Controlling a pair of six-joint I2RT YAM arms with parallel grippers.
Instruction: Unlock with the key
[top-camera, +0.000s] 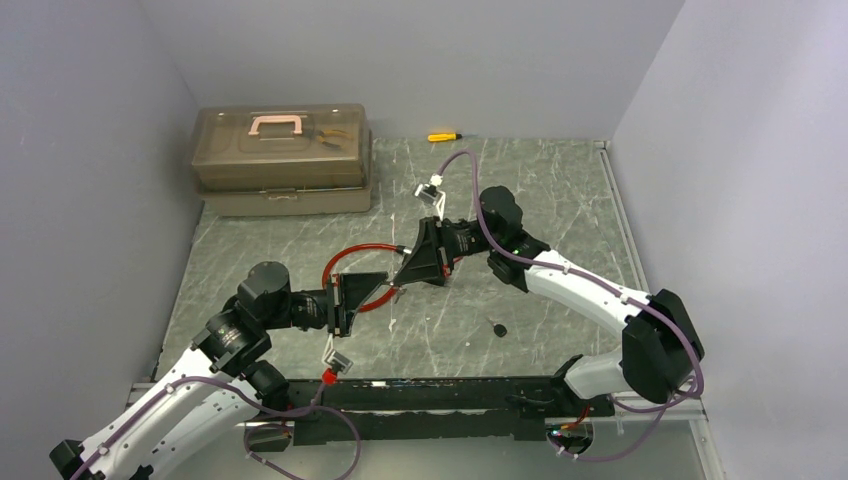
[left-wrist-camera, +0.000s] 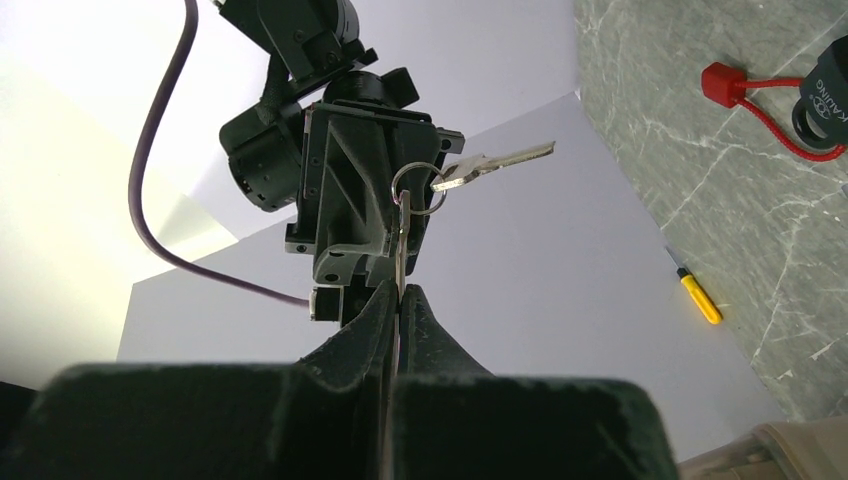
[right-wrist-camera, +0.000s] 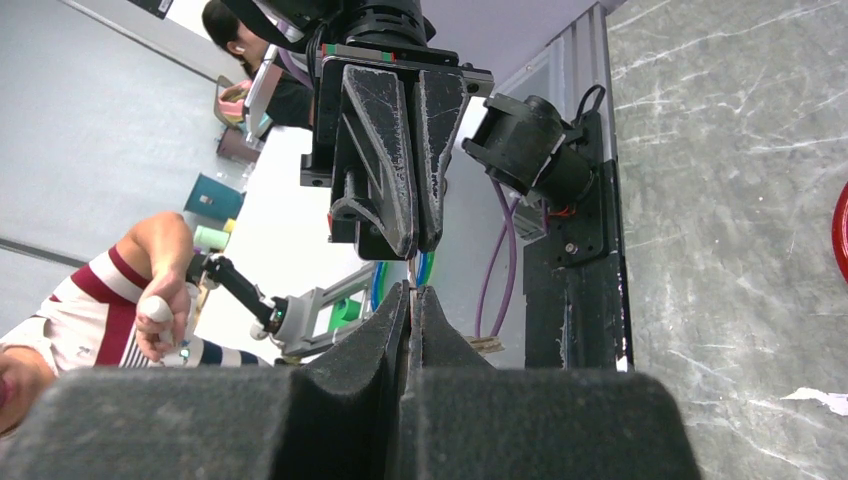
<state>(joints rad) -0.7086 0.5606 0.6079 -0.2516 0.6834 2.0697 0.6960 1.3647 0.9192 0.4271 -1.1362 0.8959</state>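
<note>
Both grippers meet tip to tip above the middle of the table, over the red cable (top-camera: 345, 262) of the lock. My left gripper (left-wrist-camera: 400, 292) is shut on the thin blade of a silver key (left-wrist-camera: 401, 250). A ring (left-wrist-camera: 418, 188) on that key carries a second key (left-wrist-camera: 497, 162) that sticks out sideways. My right gripper (right-wrist-camera: 412, 292) faces the left one and is shut on the same key from the other end. The black lock body (left-wrist-camera: 825, 95) lies on the table with the red cable (left-wrist-camera: 770, 115) running from it. In the top view the lock body is hidden.
A tan toolbox (top-camera: 282, 160) stands at the back left. A yellow screwdriver (top-camera: 444, 136) lies by the back wall. A small black object (top-camera: 498, 329) sits on the table near the right arm. A black rail (top-camera: 430, 395) runs along the near edge.
</note>
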